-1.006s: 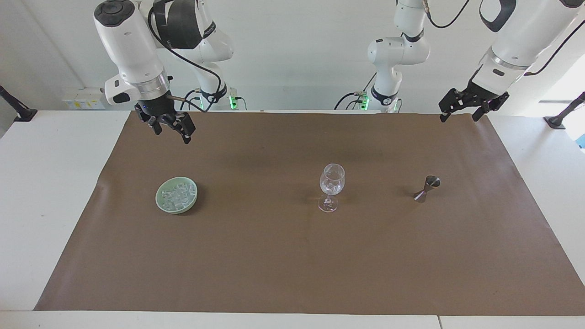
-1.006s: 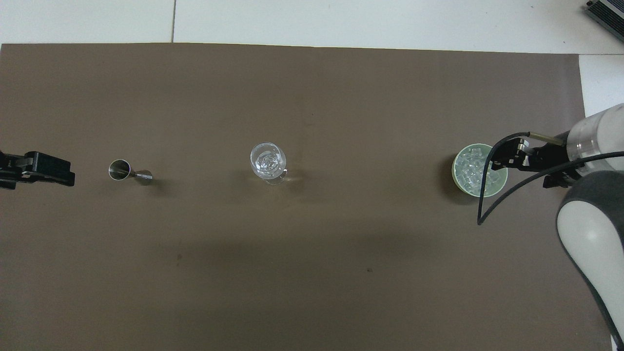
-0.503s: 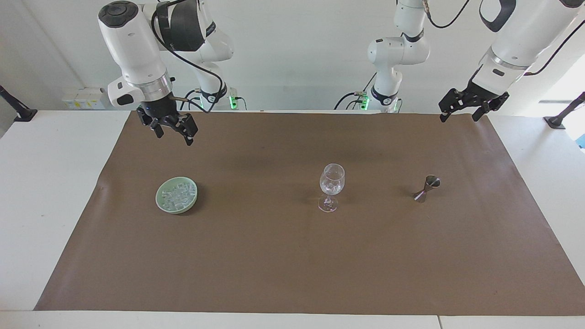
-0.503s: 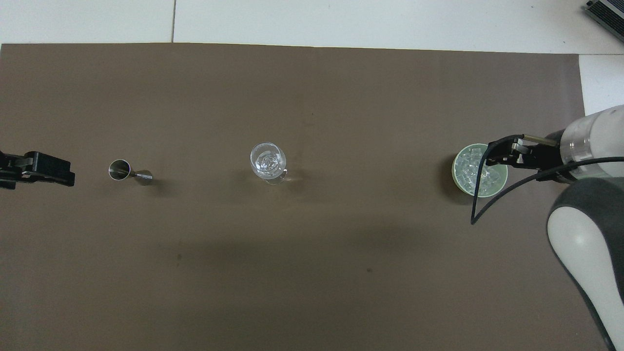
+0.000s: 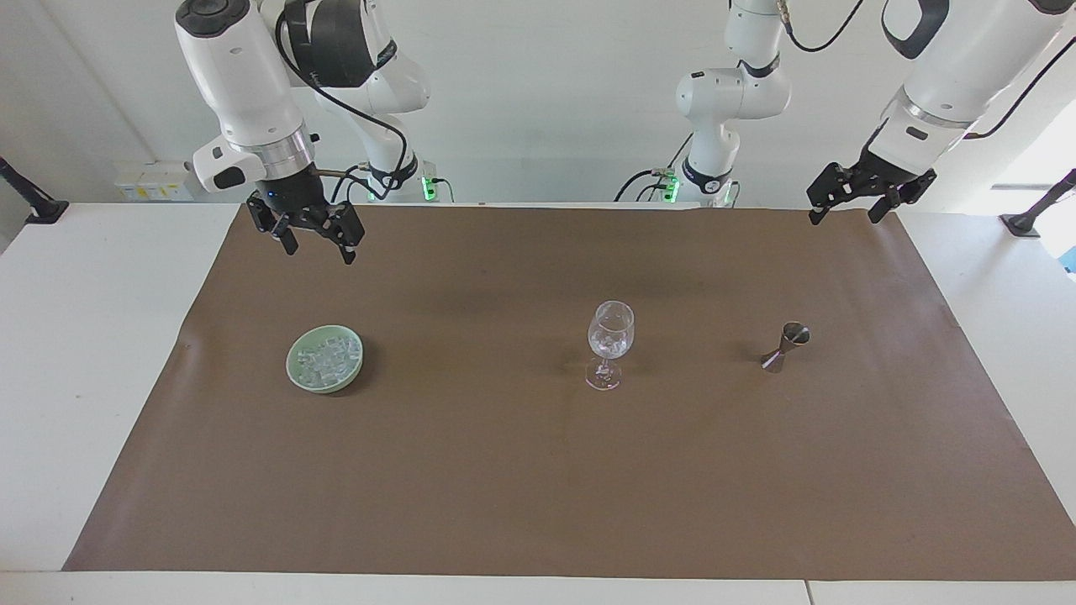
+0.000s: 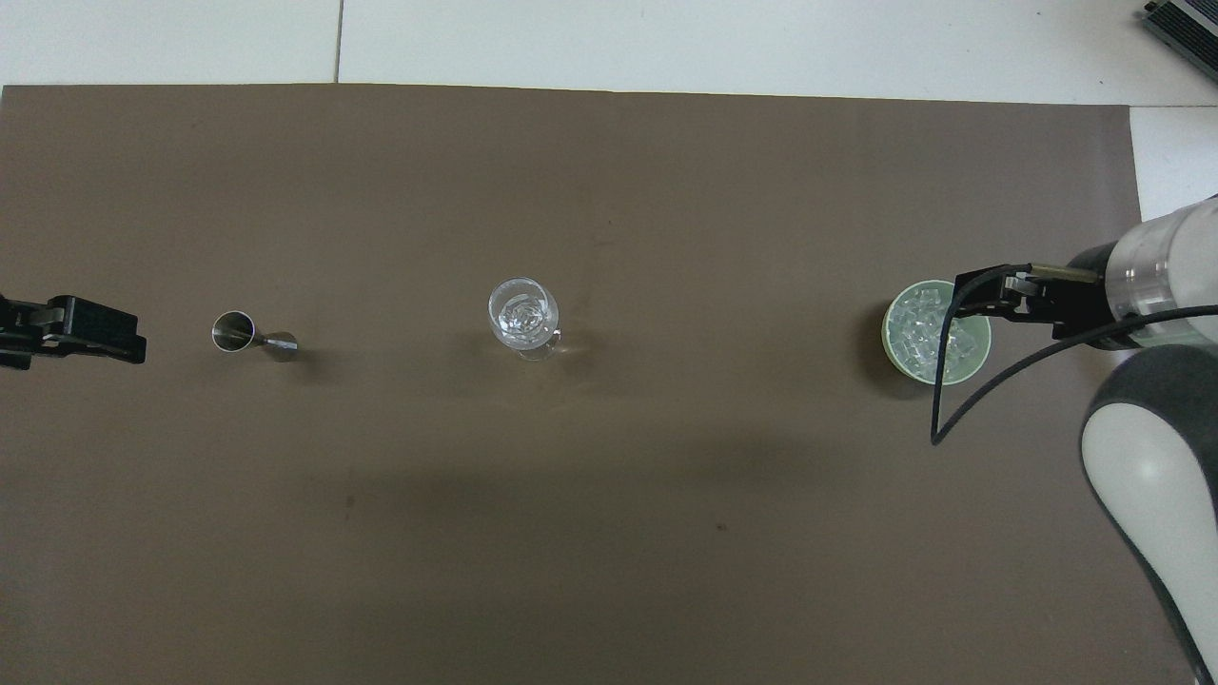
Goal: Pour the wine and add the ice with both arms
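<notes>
the right gripper (image 5: 313,239) has drifted slightly over the last second, rising a touch and swinging its wrist while hanging high above the mat, with the green bowl (image 5: 296,367) at its 6 o'clock in the facing view. its jaws stand apart and empty. the ice (image 5: 326,358) lies heaped in that bowl, at 9 o'clock from the wine glass (image 5: 609,344), toward the right arm's end of the table. the jigger (image 5: 785,346) stands at the glass's 3 o'clock. the left gripper (image 5: 849,205) waits, unmoved, jaws apart, above the mat's corner. cubes already glint inside the glass, so the right arm seems to be lining up for another scoop.
</notes>
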`<state>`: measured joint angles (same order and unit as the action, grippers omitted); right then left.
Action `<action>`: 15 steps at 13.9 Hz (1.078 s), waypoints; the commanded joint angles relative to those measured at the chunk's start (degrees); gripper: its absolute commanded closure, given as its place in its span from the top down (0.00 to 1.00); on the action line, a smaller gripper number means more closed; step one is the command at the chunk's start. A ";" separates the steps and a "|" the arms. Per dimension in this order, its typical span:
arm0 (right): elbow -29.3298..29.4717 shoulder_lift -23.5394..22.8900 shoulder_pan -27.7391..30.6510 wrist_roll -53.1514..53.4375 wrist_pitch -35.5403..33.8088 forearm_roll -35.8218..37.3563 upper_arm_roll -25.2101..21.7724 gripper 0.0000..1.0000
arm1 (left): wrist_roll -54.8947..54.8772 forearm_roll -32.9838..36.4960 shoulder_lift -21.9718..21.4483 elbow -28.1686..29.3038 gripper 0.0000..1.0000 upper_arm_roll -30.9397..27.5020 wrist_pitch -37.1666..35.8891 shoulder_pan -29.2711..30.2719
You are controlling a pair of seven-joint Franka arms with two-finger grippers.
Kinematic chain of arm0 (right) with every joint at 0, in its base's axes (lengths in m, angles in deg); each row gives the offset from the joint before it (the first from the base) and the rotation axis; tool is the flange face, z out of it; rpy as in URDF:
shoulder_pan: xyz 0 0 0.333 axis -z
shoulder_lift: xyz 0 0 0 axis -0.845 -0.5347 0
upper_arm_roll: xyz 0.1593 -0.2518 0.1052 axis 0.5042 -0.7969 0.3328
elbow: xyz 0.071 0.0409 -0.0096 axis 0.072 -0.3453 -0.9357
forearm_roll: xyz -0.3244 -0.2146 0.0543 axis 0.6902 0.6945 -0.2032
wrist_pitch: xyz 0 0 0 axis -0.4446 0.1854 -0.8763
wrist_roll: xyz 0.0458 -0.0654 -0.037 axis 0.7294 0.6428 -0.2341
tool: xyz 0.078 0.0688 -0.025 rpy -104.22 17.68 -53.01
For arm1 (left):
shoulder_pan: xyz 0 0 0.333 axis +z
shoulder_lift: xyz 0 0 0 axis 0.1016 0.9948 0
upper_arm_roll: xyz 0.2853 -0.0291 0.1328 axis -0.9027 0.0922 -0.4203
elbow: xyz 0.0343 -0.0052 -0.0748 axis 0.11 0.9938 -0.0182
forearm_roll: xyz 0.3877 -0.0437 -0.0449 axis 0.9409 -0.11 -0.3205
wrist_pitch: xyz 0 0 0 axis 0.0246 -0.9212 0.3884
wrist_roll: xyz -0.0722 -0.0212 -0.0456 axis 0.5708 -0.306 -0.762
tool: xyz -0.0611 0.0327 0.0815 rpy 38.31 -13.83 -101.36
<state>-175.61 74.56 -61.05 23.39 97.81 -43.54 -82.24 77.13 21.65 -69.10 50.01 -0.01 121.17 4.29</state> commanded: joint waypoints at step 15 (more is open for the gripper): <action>6.45 -1.19 1.44 -6.52 -9.99 -0.87 0.67 1.00 | -0.03 1.02 -0.70 0.13 1.00 -0.27 -0.66 -0.30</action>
<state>-169.63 73.54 -61.04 19.33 89.09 -43.54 -82.22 77.13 21.65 -69.10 50.01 -0.01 121.15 4.29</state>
